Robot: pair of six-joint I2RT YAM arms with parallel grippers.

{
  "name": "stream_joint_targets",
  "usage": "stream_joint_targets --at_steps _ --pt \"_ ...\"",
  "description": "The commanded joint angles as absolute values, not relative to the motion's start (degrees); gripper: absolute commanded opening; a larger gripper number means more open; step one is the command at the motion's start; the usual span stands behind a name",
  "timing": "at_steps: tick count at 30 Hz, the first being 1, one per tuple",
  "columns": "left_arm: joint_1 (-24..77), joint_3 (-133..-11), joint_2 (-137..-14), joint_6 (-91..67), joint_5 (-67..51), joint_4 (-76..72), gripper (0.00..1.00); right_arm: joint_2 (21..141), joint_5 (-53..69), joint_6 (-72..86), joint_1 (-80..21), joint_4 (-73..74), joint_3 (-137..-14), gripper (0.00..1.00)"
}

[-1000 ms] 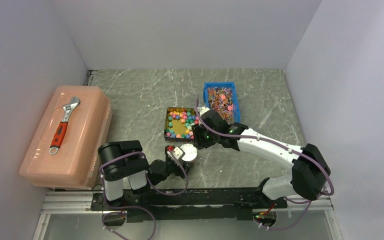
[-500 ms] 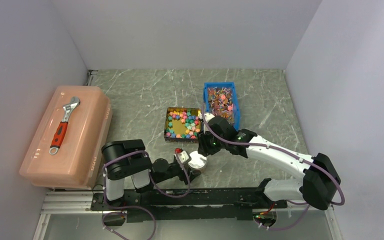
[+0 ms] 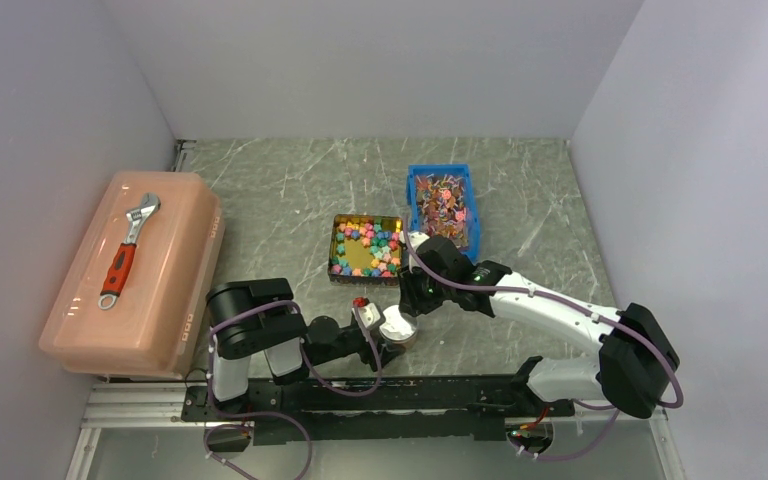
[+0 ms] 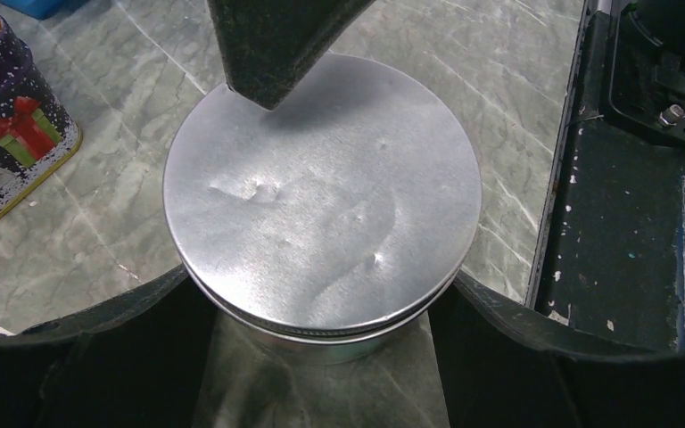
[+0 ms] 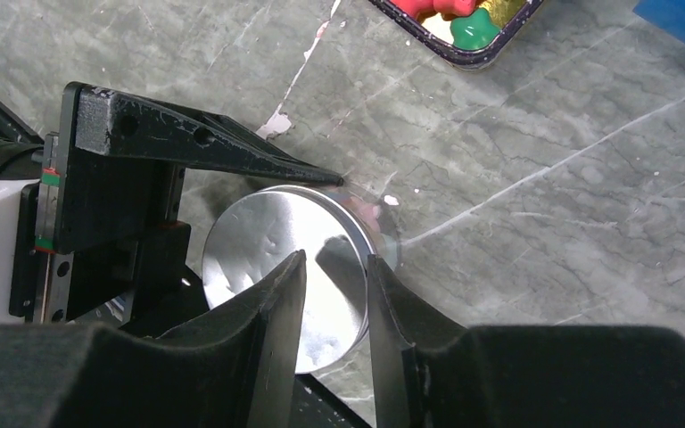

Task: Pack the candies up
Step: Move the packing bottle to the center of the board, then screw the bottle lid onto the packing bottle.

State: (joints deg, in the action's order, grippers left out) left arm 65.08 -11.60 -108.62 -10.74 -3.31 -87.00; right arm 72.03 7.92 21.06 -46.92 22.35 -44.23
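The left tool is clamped on a round clear jar. Its fingers stand wide and press the wall on either side. The grip looks meant to steady the jar on the worktop so it cannot slide or turn while the other arm works on it.

The jar's silver lid is seated on top, slightly dented. What is inside is hidden.

The right tool hangs directly over that lid, pointing down. Its jaws are drawn narrow with nothing between them, and the bare lid shows through the gap. One of its fingertips comes down at the lid's edge farthest from the left tool. A narrow stance like this suits pushing on the lid or catching its rim. Which of the two is intended cannot be told from here.

The candies lie in an open rectangular tin with gift-printed sides. It sits just beyond the right tool's fingertips and ahead-left of the left tool, near enough for short trips. A blue bin of wrapped bits stands farther beyond the right tool.

With so many candies loose, packing seems far from finished.
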Motion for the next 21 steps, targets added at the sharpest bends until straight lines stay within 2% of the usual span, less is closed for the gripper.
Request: stream_joint_targets --at_steps 1,17,21 --pt "65.4 -12.6 -109.0 -12.0 -5.2 -91.8 0.28 72.1 9.0 21.2 -46.5 19.9 -43.4 0.32" --pt "65.4 -12.4 -108.5 -12.2 -0.6 -90.6 0.25 69.6 15.9 22.7 -46.6 19.6 -38.5 0.14" --pt "65.4 -12.6 -108.4 -12.0 -0.2 -90.7 0.25 67.4 17.1 24.0 -47.1 19.8 -36.3 0.13"
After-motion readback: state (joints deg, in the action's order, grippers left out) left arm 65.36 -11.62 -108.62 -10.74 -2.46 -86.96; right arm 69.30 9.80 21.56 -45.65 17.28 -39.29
